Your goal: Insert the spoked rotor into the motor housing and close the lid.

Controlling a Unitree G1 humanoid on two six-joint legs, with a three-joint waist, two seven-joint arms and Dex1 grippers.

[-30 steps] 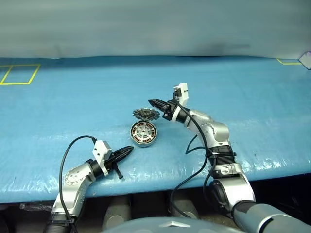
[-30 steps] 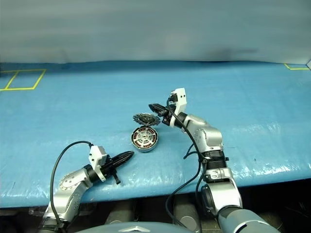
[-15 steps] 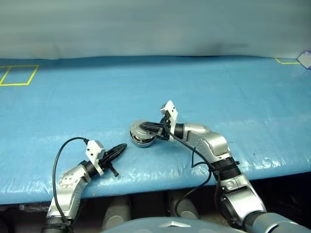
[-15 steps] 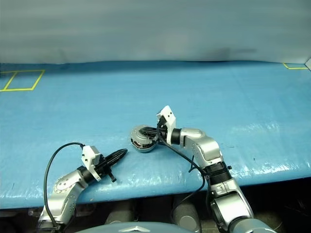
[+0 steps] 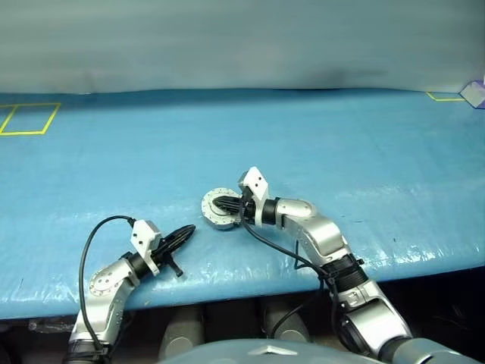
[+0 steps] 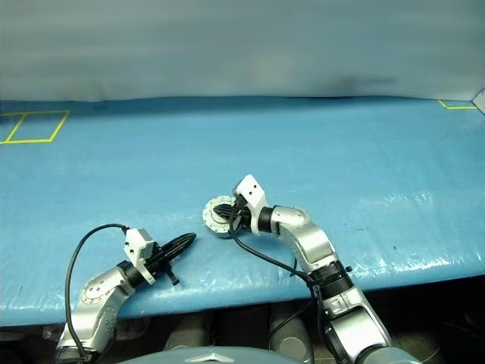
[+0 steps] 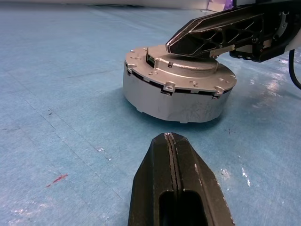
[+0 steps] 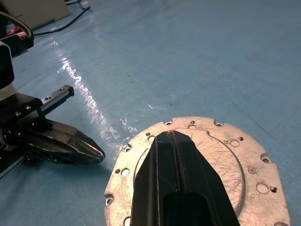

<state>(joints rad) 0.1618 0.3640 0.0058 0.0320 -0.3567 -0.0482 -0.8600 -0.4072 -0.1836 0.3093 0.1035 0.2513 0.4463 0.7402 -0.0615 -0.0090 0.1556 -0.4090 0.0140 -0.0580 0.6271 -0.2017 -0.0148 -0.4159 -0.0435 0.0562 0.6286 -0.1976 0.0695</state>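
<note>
The blue bench lies bare on the far and left sides of the housing, so the way in is open from the far side and the left, but my right arm takes up the right. The lid lies flat on the housing with the right claw, fingers together, lying across its top, which blocks any approach from above. The left claw, fingers together, sits near the bench's near edge, with bare bench between its tip and the housing's wall.
</note>
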